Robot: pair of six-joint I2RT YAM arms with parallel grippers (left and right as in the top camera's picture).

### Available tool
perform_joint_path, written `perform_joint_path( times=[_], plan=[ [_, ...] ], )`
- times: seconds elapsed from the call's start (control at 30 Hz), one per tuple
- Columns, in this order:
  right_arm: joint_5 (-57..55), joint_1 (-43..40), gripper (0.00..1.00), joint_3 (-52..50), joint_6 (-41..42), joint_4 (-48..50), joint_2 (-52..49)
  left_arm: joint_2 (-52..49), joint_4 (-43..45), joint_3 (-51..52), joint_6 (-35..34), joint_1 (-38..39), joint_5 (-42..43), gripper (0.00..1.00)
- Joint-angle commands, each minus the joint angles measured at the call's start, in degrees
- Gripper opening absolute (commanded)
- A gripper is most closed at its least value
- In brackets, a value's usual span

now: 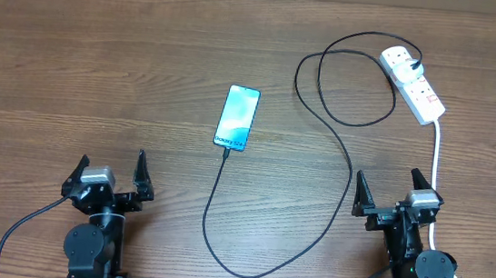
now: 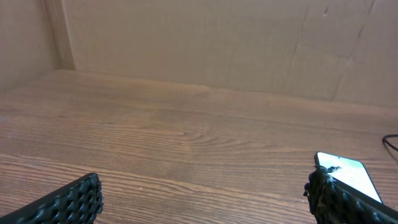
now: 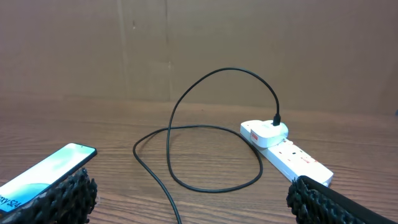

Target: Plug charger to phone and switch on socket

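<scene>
The phone (image 1: 237, 117) lies face up in the middle of the table, screen lit; it also shows in the left wrist view (image 2: 348, 175) and right wrist view (image 3: 43, 176). The charger cable (image 1: 338, 148) runs from the phone's near end, loops on the table and ends at a plug in the socket (image 1: 413, 82) at the far right, also in the right wrist view (image 3: 283, 149). My left gripper (image 1: 109, 177) is open and empty at the near left. My right gripper (image 1: 395, 195) is open and empty at the near right.
The socket's thick white cord (image 1: 435, 166) runs down the right side past my right arm. A brown cardboard wall (image 2: 205, 43) stands behind the table.
</scene>
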State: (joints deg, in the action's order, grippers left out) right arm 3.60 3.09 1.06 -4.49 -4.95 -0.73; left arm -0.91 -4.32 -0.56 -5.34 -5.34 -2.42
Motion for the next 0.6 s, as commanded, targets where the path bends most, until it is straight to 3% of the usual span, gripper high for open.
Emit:
perform_joint_path(
  times=[0.0,0.57],
  plan=[
    [-0.5,0.33,1.0,-0.57,0.13,0.31,0.57,0.74,0.07,0.28,3.72,-0.42,-0.17,1.0],
    [-0.5,0.33,1.0,-0.57,0.13,0.31,0.57,0.7,0.0,0.28,5.55,-0.42,0.52,1.0]
  ],
)
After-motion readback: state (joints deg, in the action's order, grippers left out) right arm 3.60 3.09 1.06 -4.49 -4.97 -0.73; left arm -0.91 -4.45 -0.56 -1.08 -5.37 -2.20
